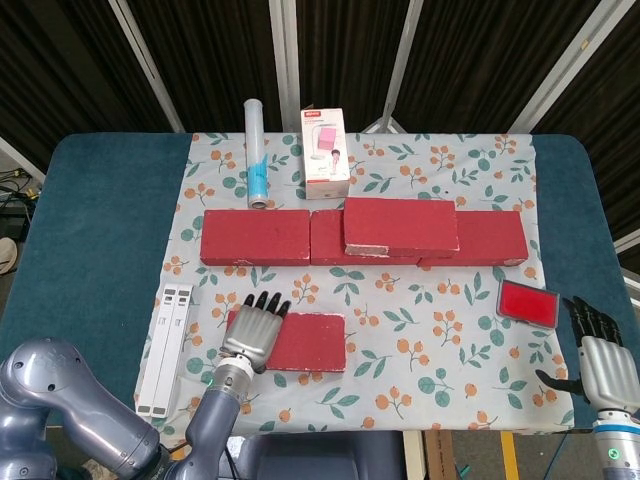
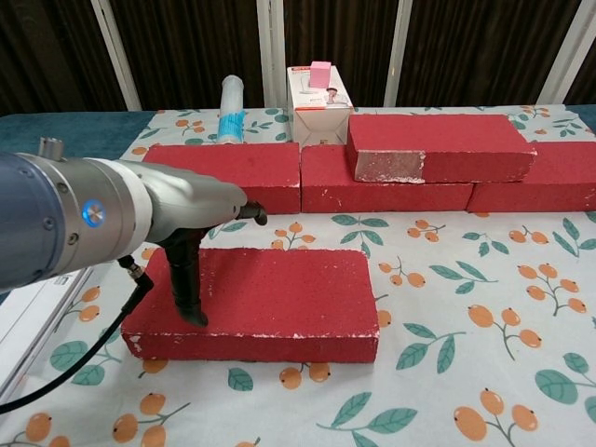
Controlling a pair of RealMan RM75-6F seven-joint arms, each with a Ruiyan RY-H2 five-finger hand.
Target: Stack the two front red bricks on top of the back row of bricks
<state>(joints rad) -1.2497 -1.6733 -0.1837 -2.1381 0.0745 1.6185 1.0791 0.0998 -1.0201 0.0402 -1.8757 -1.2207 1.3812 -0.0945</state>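
One red brick point(image 1: 305, 342) lies at the front, left of centre, shown close up as the front brick point(image 2: 270, 303) in the chest view. My left hand point(image 1: 254, 331) hovers above its left end with the fingers stretched forward. A dark finger point(image 2: 185, 284) hangs above the brick's top. Behind runs the back row of red bricks point(image 1: 256, 237), and another red brick point(image 1: 400, 224) lies on top of it, right of centre. My right hand point(image 1: 600, 360) hovers open at the front right corner, holding nothing.
Two white flat strips point(image 1: 169, 347) lie left of the front brick. A flat red box point(image 1: 528, 302) sits near my right hand. A white tube point(image 1: 257, 150) and a white-and-pink carton point(image 1: 325, 152) stand behind the back row on the floral cloth point(image 1: 440, 330).
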